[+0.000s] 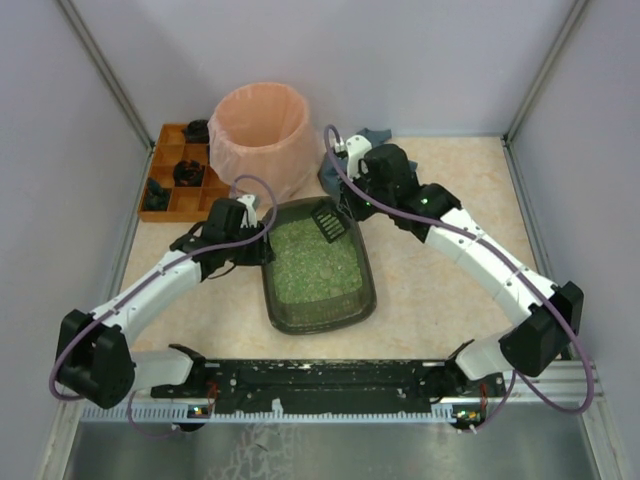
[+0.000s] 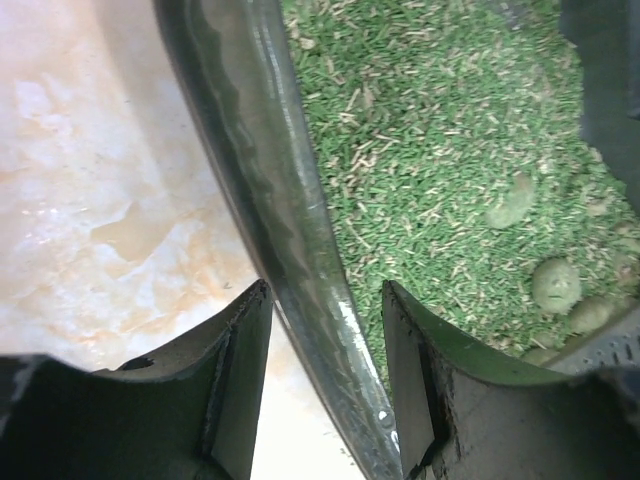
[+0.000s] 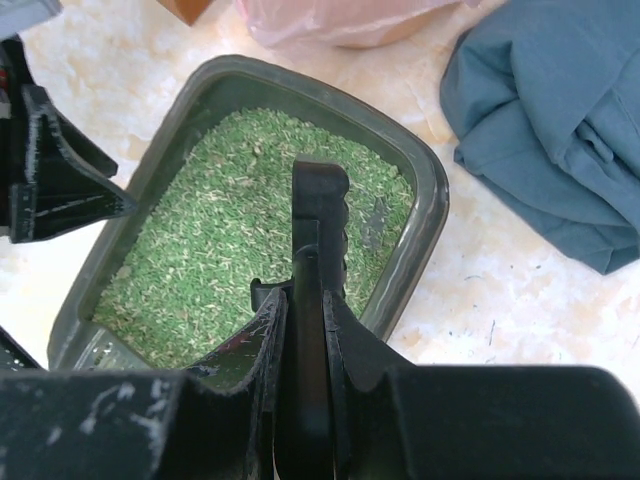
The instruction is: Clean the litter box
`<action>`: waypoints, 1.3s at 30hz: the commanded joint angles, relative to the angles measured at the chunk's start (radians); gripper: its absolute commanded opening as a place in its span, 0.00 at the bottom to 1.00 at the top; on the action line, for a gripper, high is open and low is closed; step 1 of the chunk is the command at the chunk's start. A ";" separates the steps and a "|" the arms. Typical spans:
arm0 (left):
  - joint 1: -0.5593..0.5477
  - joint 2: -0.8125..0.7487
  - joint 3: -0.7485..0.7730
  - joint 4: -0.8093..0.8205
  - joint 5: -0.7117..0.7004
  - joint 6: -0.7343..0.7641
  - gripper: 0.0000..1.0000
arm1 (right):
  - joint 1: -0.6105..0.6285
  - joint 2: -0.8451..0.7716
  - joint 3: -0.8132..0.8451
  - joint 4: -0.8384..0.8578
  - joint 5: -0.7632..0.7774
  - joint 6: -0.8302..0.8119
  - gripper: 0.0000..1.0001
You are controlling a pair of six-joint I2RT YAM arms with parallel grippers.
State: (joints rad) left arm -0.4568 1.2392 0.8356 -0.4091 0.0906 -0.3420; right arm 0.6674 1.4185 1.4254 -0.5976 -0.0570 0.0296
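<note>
Scoop [image 3: 320, 200]: black and slotted; the handle is pinched tight between the fingers of the right gripper [image 3: 303, 312], with the blade over the far end of the litter.
Left gripper [image 2: 325, 292]: fingers spread and straddling the left rim [image 2: 275, 200], one outside and one inside. Gaps show on both sides, so it is not clamped.
Litter box [image 1: 320, 322]: mid-desk, slightly toward the left edge, long axis running far to near.
Handling: judged a stiff plastic tray with a glossy lip that is likely slippery. The fill adds weight and would spill if the tray is tipped. The long left rim looks the best hold, with the tray kept level.
Box contents: green granular litter [image 1: 318, 265], with several rounded clumps [image 2: 556, 283] near the box's near end.
Bin [image 1: 262, 135]: pink-lined, by the far edge, just beyond the box; only the liner shows inside.
Orange tray [image 1: 172, 190]: far-left corner, with small dark items in its compartments.
Cloth [image 3: 550, 130]: blue-grey, at the far edge.
</note>
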 commanded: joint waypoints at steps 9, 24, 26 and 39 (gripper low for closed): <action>-0.047 0.119 0.110 -0.047 -0.079 0.109 0.44 | 0.006 -0.069 -0.043 0.098 0.011 0.029 0.00; -0.144 0.294 0.251 -0.019 -0.060 0.370 0.18 | 0.008 -0.214 -0.145 0.098 0.036 0.100 0.00; -0.148 0.312 0.263 -0.005 -0.026 0.398 0.15 | 0.008 -0.247 -0.172 0.093 0.030 0.119 0.00; -0.190 0.426 0.361 0.099 0.312 0.614 0.08 | 0.008 -0.483 -0.367 0.091 0.184 0.301 0.00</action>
State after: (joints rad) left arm -0.5953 1.6314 1.1496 -0.3664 0.1650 0.1532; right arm 0.6712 1.0157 1.0649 -0.5407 0.0532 0.2535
